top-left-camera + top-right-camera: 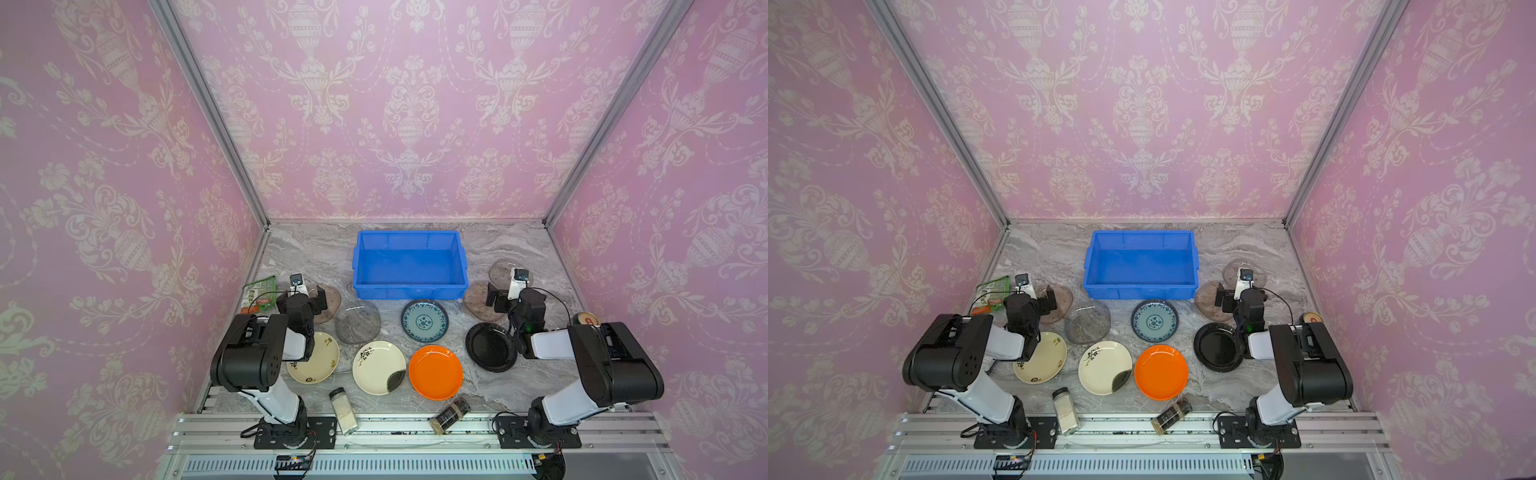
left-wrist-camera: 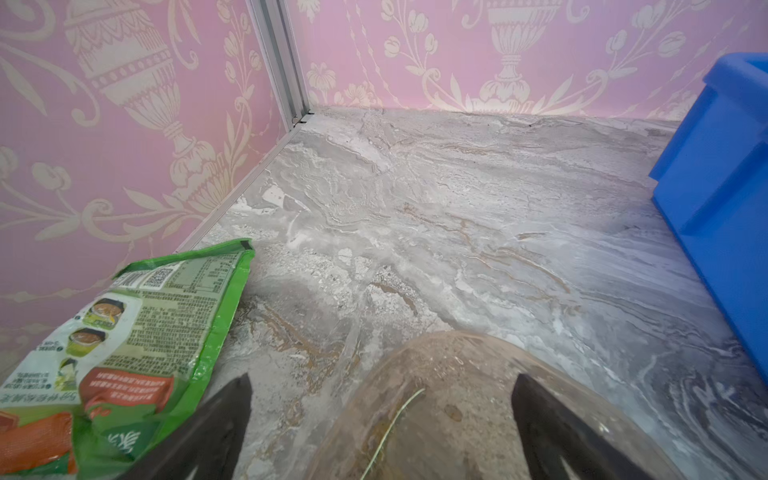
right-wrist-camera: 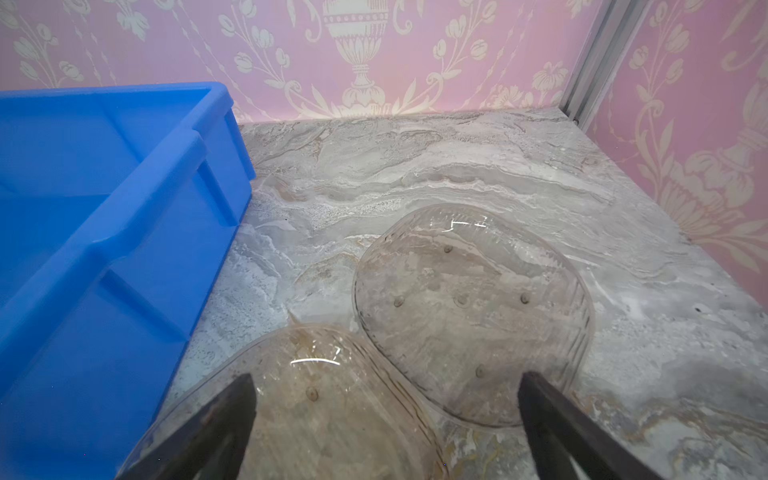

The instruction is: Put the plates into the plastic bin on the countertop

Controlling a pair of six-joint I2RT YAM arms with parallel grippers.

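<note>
pincers: left pincer (image 2: 382, 380) and right pincer (image 3: 386, 378) both spread, empty
plates (image 1: 435, 372): all on desk (image 1: 316, 249), beside and before bin (image 1: 409, 291); bin empty
step: first pick
next: likely lower onto glass plate (image 3: 332, 415) beside bin, pinch rim

Pink wallpapered walls (image 1: 411, 104) with cream urn-and-flower print
Silver aluminium corner posts (image 1: 211, 108) join the panels; a slotted silver aluminium rail (image 1: 395, 422) runs along the front

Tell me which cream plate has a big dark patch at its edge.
The cream plate right beside the orange plate; the other cream plate, partly under the left arm, shows only small dark motifs.
</note>
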